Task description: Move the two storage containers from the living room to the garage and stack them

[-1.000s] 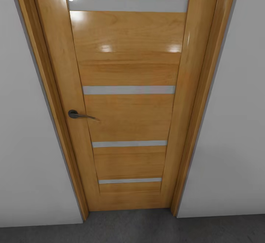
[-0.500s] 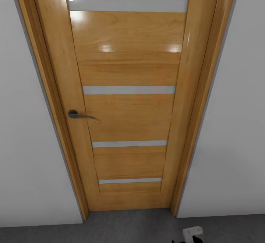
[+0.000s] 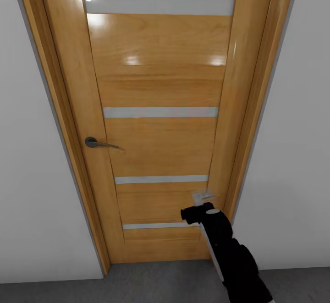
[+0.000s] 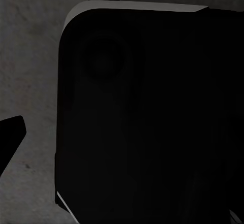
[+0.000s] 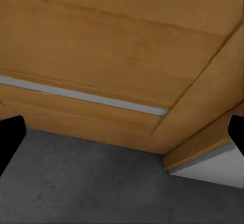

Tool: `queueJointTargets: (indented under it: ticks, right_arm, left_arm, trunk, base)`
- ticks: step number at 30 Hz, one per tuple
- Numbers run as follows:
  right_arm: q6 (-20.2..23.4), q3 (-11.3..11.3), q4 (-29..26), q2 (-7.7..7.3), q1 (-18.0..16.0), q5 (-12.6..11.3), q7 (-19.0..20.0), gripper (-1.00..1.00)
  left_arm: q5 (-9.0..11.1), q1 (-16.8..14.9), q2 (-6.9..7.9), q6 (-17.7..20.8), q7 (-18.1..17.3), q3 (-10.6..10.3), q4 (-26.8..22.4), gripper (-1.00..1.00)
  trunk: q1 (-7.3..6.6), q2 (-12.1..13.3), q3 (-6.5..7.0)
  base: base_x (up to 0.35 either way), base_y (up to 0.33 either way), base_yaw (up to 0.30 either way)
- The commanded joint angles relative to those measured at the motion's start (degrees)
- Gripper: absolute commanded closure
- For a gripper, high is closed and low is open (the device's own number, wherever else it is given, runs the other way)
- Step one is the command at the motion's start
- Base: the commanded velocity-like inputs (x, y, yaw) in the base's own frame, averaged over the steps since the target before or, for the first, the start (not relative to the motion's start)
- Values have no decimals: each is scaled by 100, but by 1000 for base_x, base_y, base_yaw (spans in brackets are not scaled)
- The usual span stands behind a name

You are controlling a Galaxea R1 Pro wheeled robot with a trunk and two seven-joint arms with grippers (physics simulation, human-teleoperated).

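Closed and filling most of the head view, an orange-wood door (image 3: pixel 158 110) with four narrow glass slits sits in a plain white-grey wall (image 3: pixel 293 156), its lever handle (image 3: pixel 98 143) near the left stile, and a strip of dark grey concrete floor (image 3: pixel 156 282) runs along its foot. From the bottom right corner of that view the right arm (image 3: pixel 229 252) reaches up in front of the door's lower right corner, close to the frame; judged, it is raised to deal with the door, though contact cannot be confirmed and the gripper's opening cannot be read from here. Left wrist view: a large black rounded body (image 4: pixel 152 112) hangs over mottled concrete, and this gripper's opening cannot be told. Right wrist view: the right gripper (image 5: pixel 122 132) stands wide and empty, its dark fingertips (image 5: pixel 10 137) at opposite edges, aimed at the door's bottom rail, lowest glass slit (image 5: pixel 81 97) and frame corner above the floor. Neither storage container can be located in these views.
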Motion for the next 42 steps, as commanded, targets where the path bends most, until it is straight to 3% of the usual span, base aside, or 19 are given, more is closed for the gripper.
queueJointTargets:
  ticks: [1, 5, 8, 14, 18, 23, 29, 42]
  right_arm:
    - [142, 40, -16, 58, -110, 69, -4, -100]
    - [481, 325, -45, 113, -503, 334, -12, -100]
    - [502, 802, -68, 113, -799, 537, -23, -100]
    - [502, 1479, -127, 113, -990, 640, -135, -100]
    - [310, 1724, -140, 113, -1013, 664, -343, -100]
    - [-404, 1885, -141, 113, -1022, 954, -675, -100]
    - [-762, 2236, -114, 113, -1024, 1375, -813, -100]
    - [-831, 2376, -49, 113, -1024, 1391, -761, -100]
  left_arm:
    - [58, 1, -1, -10, 4, 0, -6, -100]
    - [58, 1, -1, -10, 4, 0, -6, -100]
    - [58, 1, -1, -10, 4, 0, -6, -100]
    - [58, 1, -1, -10, 4, 0, -6, -100]
    - [58, 1, -1, -10, 4, 0, -6, -100]
    - [58, 1, -5, -10, 1, 0, -6, -100]
    - [53, 1, -6, -10, -4, 0, -6, -100]
    - [49, 1, -3, -10, -5, 0, -6, -100]
  trunk:
    - [0, -3, -6]
    - [0, -3, -6]
    - [0, -3, -6]
    - [0, -3, -6]
    - [0, -3, -6]
    - [0, -3, -6]
    - [0, -3, -6]
    - [0, -3, -6]
  base:
    - [0, 0, 0]
    - [0, 0, 0]
    - [0, 0, 0]
    - [0, 0, 0]
    - [0, 0, 0]
    - [0, 0, 0]
    - [0, 0, 0]
    - [0, 0, 0]
